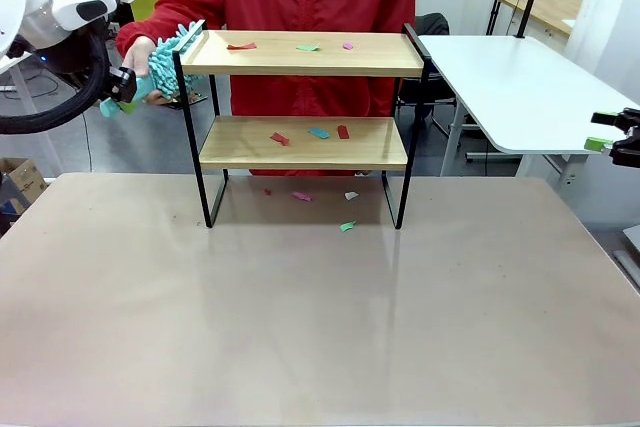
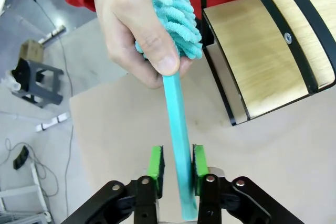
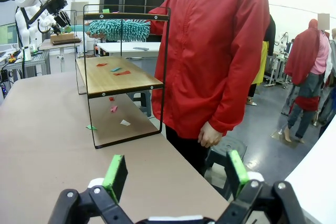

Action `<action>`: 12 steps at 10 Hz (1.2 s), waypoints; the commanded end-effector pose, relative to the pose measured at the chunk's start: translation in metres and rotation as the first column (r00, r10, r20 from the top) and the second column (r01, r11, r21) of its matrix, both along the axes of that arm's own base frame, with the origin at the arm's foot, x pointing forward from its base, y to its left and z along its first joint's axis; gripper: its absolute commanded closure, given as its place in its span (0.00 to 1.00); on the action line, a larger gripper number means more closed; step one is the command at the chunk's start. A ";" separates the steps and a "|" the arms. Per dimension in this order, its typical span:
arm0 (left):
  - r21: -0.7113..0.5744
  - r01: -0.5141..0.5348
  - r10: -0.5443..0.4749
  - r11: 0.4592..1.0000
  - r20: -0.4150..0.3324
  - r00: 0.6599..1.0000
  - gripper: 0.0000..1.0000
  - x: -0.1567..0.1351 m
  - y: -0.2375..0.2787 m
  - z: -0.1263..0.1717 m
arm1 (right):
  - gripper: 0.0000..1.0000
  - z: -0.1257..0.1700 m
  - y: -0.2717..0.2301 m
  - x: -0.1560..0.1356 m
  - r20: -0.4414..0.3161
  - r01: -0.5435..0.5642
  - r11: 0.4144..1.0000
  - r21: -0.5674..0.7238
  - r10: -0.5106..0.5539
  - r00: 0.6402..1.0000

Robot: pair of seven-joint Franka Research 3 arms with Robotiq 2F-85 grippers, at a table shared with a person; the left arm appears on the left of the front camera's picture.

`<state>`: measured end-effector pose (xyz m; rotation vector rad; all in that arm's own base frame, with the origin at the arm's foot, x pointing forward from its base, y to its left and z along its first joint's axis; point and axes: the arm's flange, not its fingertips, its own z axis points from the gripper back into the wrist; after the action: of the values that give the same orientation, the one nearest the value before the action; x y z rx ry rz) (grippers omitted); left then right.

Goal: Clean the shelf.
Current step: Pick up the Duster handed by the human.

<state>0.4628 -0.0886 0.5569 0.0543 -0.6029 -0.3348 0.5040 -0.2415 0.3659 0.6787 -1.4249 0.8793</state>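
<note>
Two light wooden boards in a thin black metal frame make up the shelf (image 1: 380, 55), which stands at the far middle of the beige desk (image 1: 320, 327). Small coloured paper scraps (image 1: 241, 46) lie on both boards and on the desk beneath. At the shelf's left end, a person's hand (image 1: 140, 55) offers a fluffy turquoise duster (image 1: 172, 47) to the left claw (image 1: 120, 89). The right claw (image 1: 612, 143) waits well apart by a white side table (image 1: 510, 77). From the left wrist, the duster's flat handle (image 2: 177, 114) runs down between the green pads (image 2: 156, 163). The jaws are drawn in close around it, with one pad against it and a sliver showing at the other, so a firm pinch cannot be told. The grip should probably be secure before the hand (image 2: 134, 24) lets go. The frame's corner post (image 2: 220, 85) is near and could catch the first sweep. From the right wrist, the right claw (image 3: 176, 174) is spread wide and empty. The person in a red jacket (image 3: 220, 51) stands just behind the shelf, so strokes may be better kept away from that side.
</note>
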 end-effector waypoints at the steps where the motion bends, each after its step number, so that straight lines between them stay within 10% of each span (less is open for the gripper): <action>1: -0.045 -0.042 0.041 0.998 -0.012 0.999 1.00 0.003 -0.002 0.004 | 0.00 0.004 0.002 0.001 -0.019 0.002 1.000 -0.004 -0.002 1.000; 12: -0.055 -0.109 0.109 0.993 -0.002 0.994 1.00 0.001 0.003 0.004 | 0.00 0.004 0.002 0.001 -0.019 0.002 1.000 -0.004 -0.002 1.000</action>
<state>0.4640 -0.0867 0.5588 0.0306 -0.6013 -0.2072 0.5040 -0.2416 0.3659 0.6770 -1.4225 0.8811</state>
